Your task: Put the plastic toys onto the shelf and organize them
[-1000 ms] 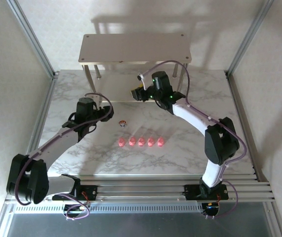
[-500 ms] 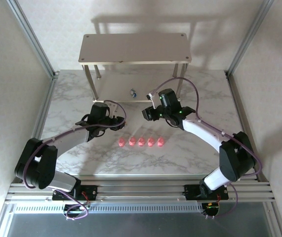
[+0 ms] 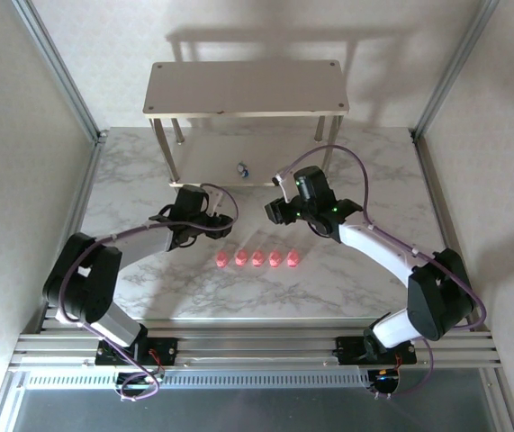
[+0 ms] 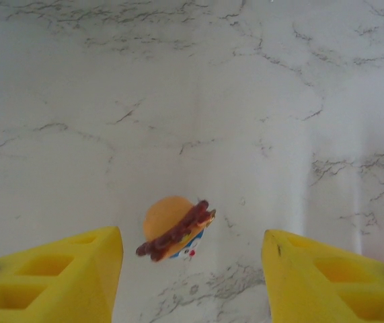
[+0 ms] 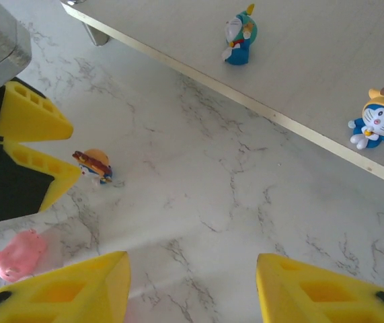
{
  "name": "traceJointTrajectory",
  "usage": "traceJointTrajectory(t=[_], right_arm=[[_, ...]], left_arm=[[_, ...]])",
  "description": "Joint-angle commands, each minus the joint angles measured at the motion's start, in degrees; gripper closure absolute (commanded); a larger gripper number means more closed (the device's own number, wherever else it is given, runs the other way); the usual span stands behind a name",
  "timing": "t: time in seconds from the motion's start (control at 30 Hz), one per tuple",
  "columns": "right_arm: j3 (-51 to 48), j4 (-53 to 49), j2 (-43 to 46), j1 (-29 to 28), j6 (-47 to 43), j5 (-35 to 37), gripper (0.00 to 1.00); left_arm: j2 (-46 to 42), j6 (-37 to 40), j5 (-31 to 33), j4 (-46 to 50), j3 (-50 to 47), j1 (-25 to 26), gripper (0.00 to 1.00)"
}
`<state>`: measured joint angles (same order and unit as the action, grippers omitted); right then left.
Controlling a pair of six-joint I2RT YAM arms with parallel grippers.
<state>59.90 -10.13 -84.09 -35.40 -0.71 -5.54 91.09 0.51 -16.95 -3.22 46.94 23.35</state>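
Two toys, a teal figurine [image 5: 239, 42] and an orange figurine [image 5: 380, 121], stand on the lower board of the shelf [image 5: 313, 54]. The red figurine [image 4: 175, 229] lies on the table [image 5: 212, 202] between the spread fingers of the left gripper [image 4: 191, 237], not touched. The right gripper [image 5: 192, 262] is spread too, and empty.

Pink pigs [image 3: 257, 259] x5, colourful figurines [image 5: 238, 42] x3, 2-tier shelf [image 3: 246, 87] x1.

Arms bent inward; left hand [image 4: 192, 259], jaws apart; right hand [image 5: 190, 269], jaws apart
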Motion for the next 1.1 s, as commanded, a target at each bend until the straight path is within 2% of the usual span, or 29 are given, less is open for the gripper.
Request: traceJointTrajectory(t=[0.0,0.87,1.07], right_arm=[[-1.0,-0.2,2.3,0.8,-1.2,1.0,0.48],[-0.2,0.1,0.4,3.2,-1.8,-1.0,0.48],[-0.2,0.1,0.4,3.5,-1.9,-1.1,0.48]], left_arm=[[1.8,2.0,-0.1,-0.2,2.4,0.6,0.43],[8.6,5.8,3.4,3.9,6.1,0.5,0.46],[8.7,5.6,3.8,4.1,6.2,0.3,0.52]])
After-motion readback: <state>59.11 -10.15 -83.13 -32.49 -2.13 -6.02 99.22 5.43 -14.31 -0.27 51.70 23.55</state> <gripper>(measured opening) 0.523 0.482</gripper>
